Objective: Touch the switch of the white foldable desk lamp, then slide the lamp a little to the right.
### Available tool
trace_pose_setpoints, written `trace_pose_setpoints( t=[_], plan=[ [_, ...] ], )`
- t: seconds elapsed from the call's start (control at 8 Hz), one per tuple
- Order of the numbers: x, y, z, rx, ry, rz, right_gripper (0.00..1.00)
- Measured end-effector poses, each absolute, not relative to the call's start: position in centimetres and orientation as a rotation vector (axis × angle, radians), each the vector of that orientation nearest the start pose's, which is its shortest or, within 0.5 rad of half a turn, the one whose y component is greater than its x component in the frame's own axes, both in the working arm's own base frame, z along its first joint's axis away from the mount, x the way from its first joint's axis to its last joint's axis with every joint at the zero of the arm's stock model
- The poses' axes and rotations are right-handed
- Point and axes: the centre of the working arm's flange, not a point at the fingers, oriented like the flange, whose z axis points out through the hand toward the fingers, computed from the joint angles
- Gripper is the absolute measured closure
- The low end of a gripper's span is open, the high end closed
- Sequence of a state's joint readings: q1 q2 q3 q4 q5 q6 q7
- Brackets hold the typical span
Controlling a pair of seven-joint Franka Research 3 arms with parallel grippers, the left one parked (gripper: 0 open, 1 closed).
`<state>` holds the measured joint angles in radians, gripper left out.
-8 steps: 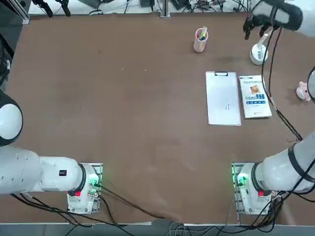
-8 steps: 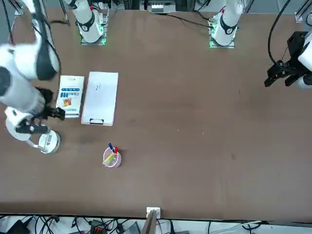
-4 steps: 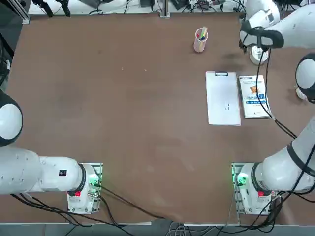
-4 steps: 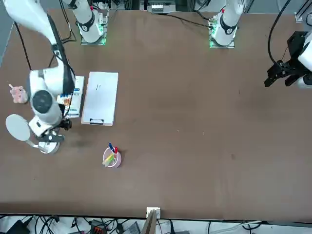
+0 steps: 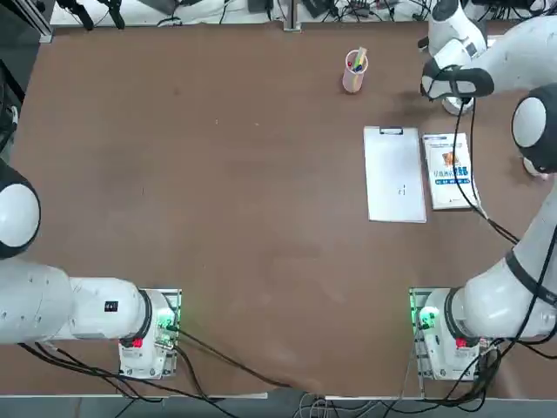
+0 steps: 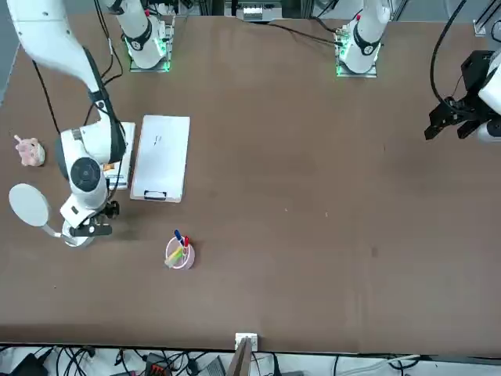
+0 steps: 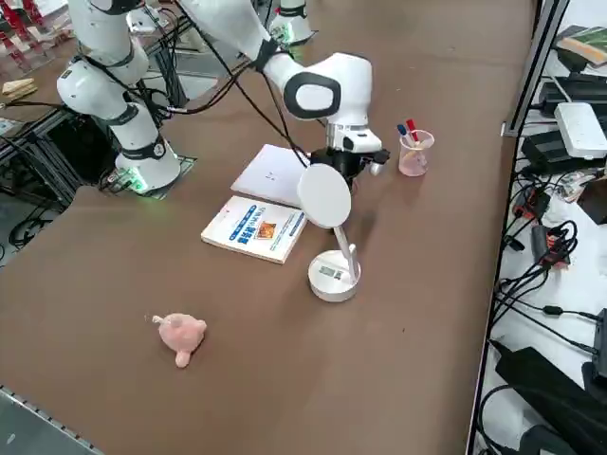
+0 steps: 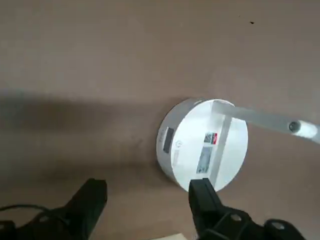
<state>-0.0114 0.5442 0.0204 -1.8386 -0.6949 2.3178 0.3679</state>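
Observation:
The white foldable desk lamp stands near the table's far right corner. Its round base (image 8: 202, 145) carries a small label, and a thin arm rises to a round flat head (image 7: 324, 196). I cannot make out the switch for certain. My right gripper (image 8: 148, 200) hangs open just above the table beside the base (image 6: 77, 234). One fingertip (image 8: 202, 192) overlaps the base's rim and the other stands clear over bare table. From overhead the gripper (image 5: 446, 91) covers most of the lamp base (image 5: 455, 106). From the side the gripper (image 7: 356, 163) sits behind the lamp head.
A pink pen cup (image 5: 354, 71) stands left of the lamp. A white clipboard (image 5: 394, 174) and a book (image 5: 450, 171) lie just behind the gripper, toward the robot. A pink toy pig (image 7: 178, 334) lies near the right edge. The arm's cable trails over the book.
My right arm has swung in and come down, bringing the open gripper low beside the lamp base. The lamp has stayed in place.

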Motion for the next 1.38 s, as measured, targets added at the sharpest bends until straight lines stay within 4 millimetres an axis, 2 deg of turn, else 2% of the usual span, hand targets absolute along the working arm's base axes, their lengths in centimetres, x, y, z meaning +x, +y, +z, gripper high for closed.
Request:
trace_pose_setpoints(
  t=[0.25,0.5,0.88,1.38],
  plan=[
    [64.4,-2.4,21.5,-3.595,-0.241,-0.099,0.00],
    [64.4,-2.4,20.5,-3.586,-0.249,-0.095,0.00],
    [64.6,-2.2,20.4,-3.583,-0.255,-0.104,0.00],
    [65.8,-2.6,19.3,-3.577,-0.289,-0.163,0.00]
  ],
)
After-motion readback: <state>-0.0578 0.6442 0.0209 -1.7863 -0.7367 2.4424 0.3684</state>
